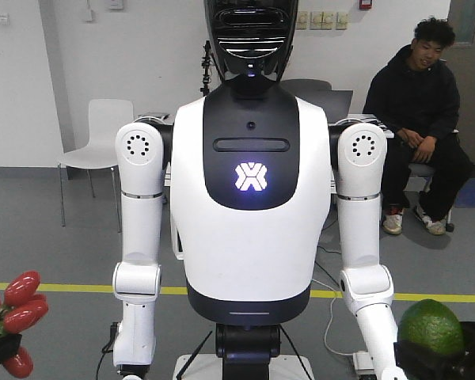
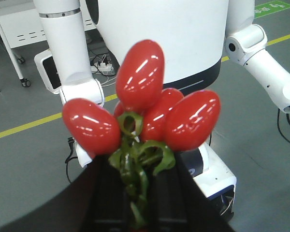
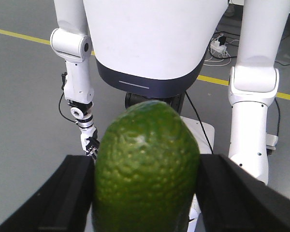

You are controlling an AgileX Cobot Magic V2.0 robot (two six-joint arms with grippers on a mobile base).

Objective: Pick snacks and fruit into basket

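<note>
1. Left wrist-mounted view: left gripper (image 2: 137,205) clamped on the green stem of the cluster of red fruits (image 2: 140,77). Stem running straight down between the two dark fingers (image 2: 104,198), glossy oblong fruits fanning out just past the fingertips.
2. Right wrist-mounted view: right gripper (image 3: 147,198) closed around the bumpy green avocado (image 3: 147,164). Pinched at both flanks, long axis upright between the fingers (image 3: 70,193), rounded top standing clear above them.
3. Exterior front-facing view: red cluster (image 1: 16,313) low at the left edge, avocado (image 1: 431,326) low at the right edge. Well apart, at roughly the same height, both raised with open floor behind them.
4. Beyond both loads: a white humanoid robot (image 1: 251,198) facing the cameras, a yellow floor line (image 1: 63,286), a white chair (image 1: 103,142) and a seated person (image 1: 418,119).
5. No basket in any view, and no mint-green snack pouch either. Impossible to say which arm lies nearer the basket, or in which direction from either claw.
6. Likely step in hand: carrying both fruits to the basket, release not yet done.
7. Probable demand of the coming move: bringing each claw over the basket opening before letting go. Some risk from the cluster, held only by a thin stem and liable to swing.
</note>
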